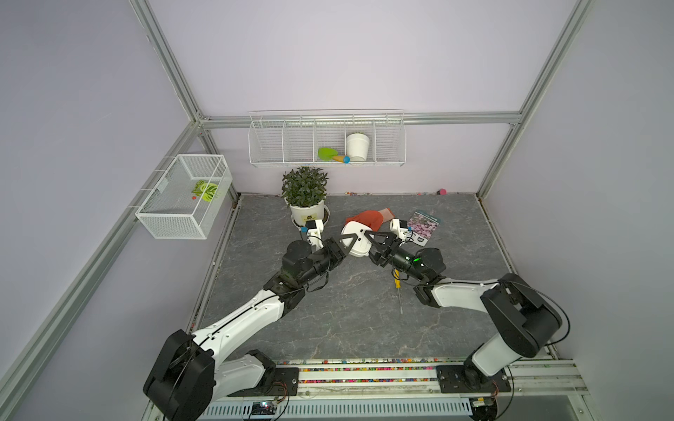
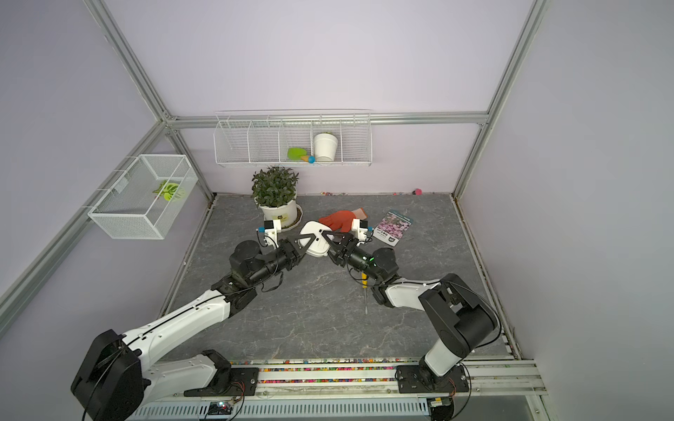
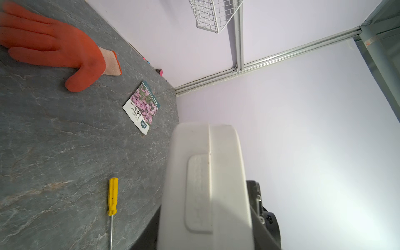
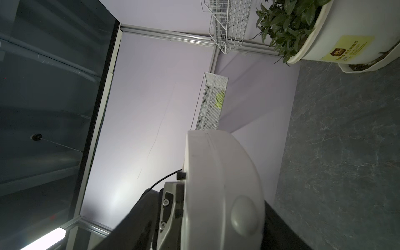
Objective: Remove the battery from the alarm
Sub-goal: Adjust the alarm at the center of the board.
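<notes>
The white alarm (image 1: 355, 238) (image 2: 314, 238) hangs above the table's middle back, lying roughly flat between both arms. From the left, my left gripper (image 1: 349, 243) (image 2: 305, 243) is shut on one edge of it. My right gripper (image 1: 369, 241) (image 2: 328, 240) reaches in from the right, its fingers against the opposite edge. In the left wrist view the alarm (image 3: 207, 173) fills the space between the jaws, showing a raised rectangular panel. Its rim with a round knob (image 4: 243, 214) fills the right wrist view. The battery is hidden.
An orange glove (image 1: 368, 218) and a flower seed packet (image 1: 423, 226) lie just behind the alarm. A yellow screwdriver (image 1: 397, 288) lies under the right arm. A potted plant (image 1: 304, 197) stands at the back left. A wire shelf (image 1: 326, 140) and a mesh basket (image 1: 182, 197) hang on the walls.
</notes>
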Available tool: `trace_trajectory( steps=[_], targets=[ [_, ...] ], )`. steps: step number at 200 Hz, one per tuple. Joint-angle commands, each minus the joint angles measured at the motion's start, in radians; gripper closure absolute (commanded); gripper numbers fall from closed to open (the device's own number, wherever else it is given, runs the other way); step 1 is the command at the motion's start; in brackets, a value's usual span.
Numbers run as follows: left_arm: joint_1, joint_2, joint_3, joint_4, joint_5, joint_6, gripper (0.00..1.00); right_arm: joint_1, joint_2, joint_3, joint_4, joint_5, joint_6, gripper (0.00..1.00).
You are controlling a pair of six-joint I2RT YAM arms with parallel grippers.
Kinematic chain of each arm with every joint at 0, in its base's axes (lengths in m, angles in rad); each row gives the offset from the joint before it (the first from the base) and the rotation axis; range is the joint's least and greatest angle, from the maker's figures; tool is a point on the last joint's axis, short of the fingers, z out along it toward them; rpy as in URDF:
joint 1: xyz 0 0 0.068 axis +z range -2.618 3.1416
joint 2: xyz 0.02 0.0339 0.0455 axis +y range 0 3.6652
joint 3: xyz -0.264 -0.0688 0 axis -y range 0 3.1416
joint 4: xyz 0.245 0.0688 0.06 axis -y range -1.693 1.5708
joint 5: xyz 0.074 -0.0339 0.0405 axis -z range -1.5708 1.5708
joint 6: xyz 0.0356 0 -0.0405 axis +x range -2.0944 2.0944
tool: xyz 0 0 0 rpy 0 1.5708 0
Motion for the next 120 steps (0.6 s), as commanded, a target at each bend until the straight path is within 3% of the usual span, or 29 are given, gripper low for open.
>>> trace_trajectory(
  steps=[1, 12, 41, 67, 100, 120],
  targets=[
    [-0.004, -0.001, 0.008, 0.035, 0.025, -0.008, 0.85, 0.005, -0.003, 0.018, 0.048, 0.012, 0.009, 0.40],
    [-0.005, 0.009, 0.015, 0.034, 0.037, -0.007, 0.78, 0.004, -0.006, 0.020, 0.048, 0.012, 0.007, 0.45],
    [-0.006, 0.002, 0.019, 0.009, 0.036, 0.009, 0.44, -0.001, -0.025, 0.001, 0.048, 0.025, -0.005, 0.54],
    [-0.004, -0.067, 0.033, -0.140, -0.062, 0.041, 0.20, -0.029, -0.051, -0.027, 0.047, 0.014, -0.015, 0.62],
    [0.006, -0.180, 0.030, -0.260, -0.142, 0.096, 0.04, -0.085, -0.077, -0.063, 0.048, -0.058, -0.027, 0.65],
    [0.035, -0.237, 0.034, -0.298, -0.078, 0.171, 0.00, -0.136, -0.083, -0.076, 0.048, -0.169, -0.023, 0.65]
  ],
)
